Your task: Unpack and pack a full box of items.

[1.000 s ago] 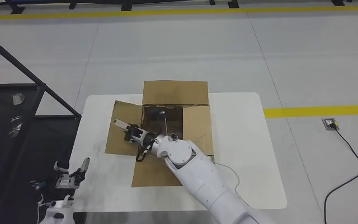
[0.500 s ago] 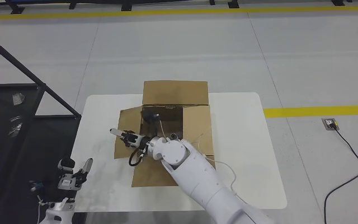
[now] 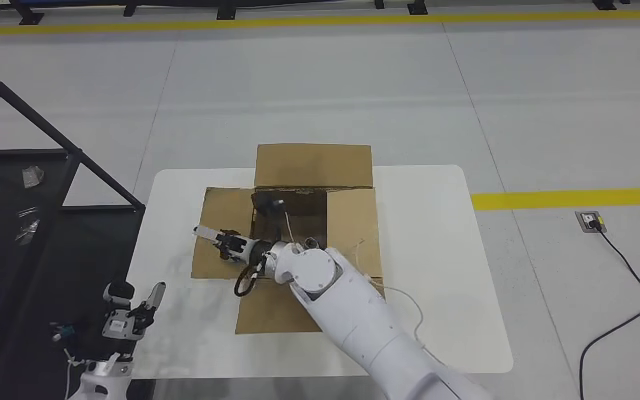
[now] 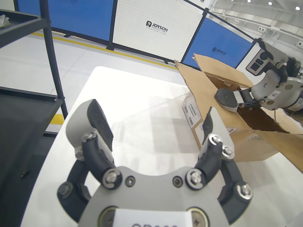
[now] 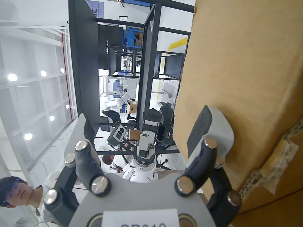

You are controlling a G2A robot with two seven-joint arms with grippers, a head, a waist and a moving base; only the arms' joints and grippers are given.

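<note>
Against the box flap (image 3: pixel 215 205), the right tool (image 3: pixel 205 234) lies outstretched and open; the left tool (image 4: pixel 152 111) gapes at the edge of the table (image 3: pixel 440 250).

box (image 3: pixel 313 165): brown corrugated cardboard, matt, rough torn edges.
tabletop (image 3: pixel 440 260): white, smooth, faintly glossy.
left gripper (image 4: pixel 151 107) fingers (image 4: pixel 99 119): black ribbed pads, smooth grey shells.

Box (image 3: pixel 313 163) plain brown cardboard, white label (image 4: pixel 192 111) with black barcode. Table (image 3: pixel 440 250) white. Floor (image 3: pixel 400 90) pale grey, yellow stripes. Left gripper (image 4: pixel 152 114) silver, pads (image 4: pixel 99 121) black, ribbed. Rack (image 4: pixel 51 43) black.
</note>
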